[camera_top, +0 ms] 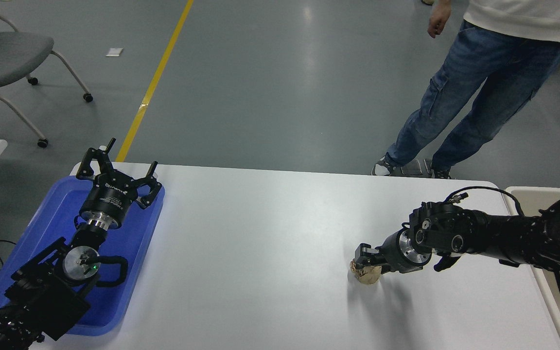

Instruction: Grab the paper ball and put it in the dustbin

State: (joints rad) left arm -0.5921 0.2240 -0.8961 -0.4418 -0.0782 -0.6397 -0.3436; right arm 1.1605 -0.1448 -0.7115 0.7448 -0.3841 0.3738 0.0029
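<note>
The tan-brown paper ball (366,275) lies on the white table (260,233) at the right of the middle. My right gripper (368,265) reaches in from the right and sits low over the ball. Its fingers are closed around the ball's upper part and hide it. The ball still touches the table. The beige dustbin (528,190) shows its rim and part of its inside at the table's right edge, behind my right arm. My left gripper (117,163) is parked open over the blue tray.
A shallow blue tray (42,228) lies at the table's left edge under my left arm. A person in jeans (460,97) stands on the floor beyond the far right corner. A grey chair (8,53) stands at the far left.
</note>
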